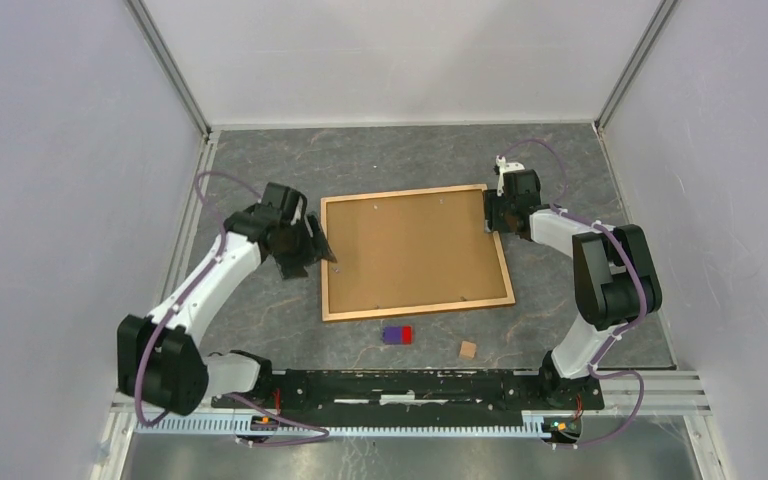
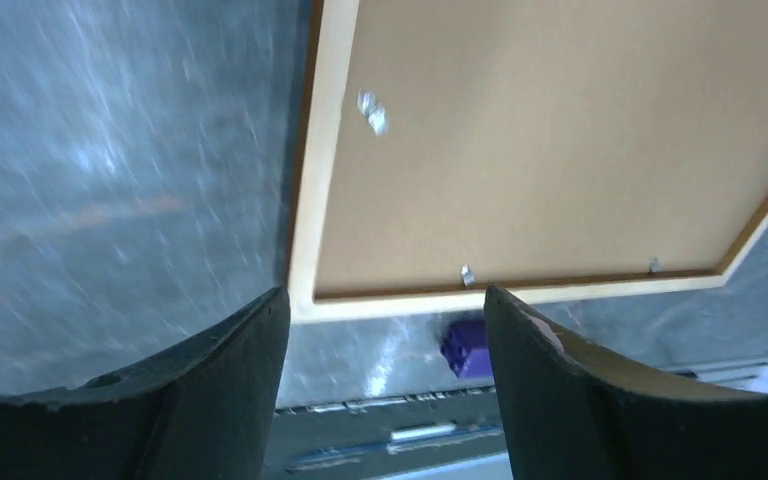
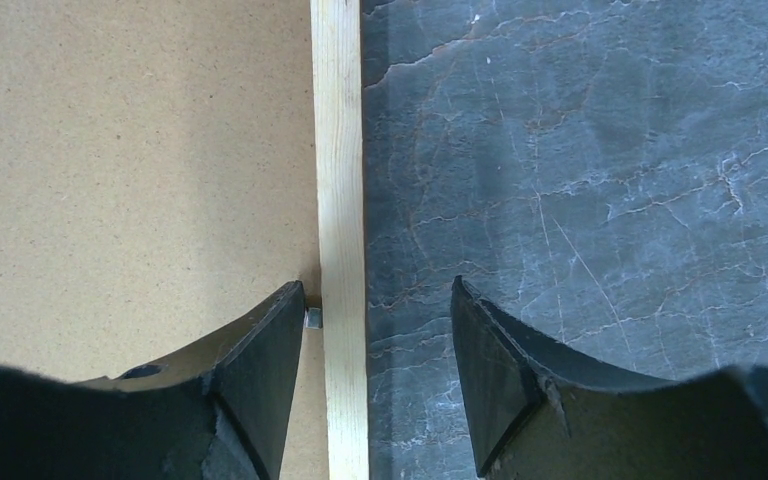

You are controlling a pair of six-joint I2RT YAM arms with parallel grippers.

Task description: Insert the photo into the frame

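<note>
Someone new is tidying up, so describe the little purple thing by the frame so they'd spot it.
Find the big wooden frame lying flat mid-table. Just off its near edge, on the robot's side, lies a small purple piece with a red end. The tan block to its right is plain, one colour.

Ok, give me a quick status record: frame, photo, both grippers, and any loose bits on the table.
frame: flat on the table, back side up
backing board: sits inside the frame, covering the opening
photo: not visible in any view
left gripper: open, by the frame's left rail, holding nothing
right gripper: open, one finger on each side of the frame's right rail
loose items: purple and red block, small brown block, both between frame and arm bases
</note>
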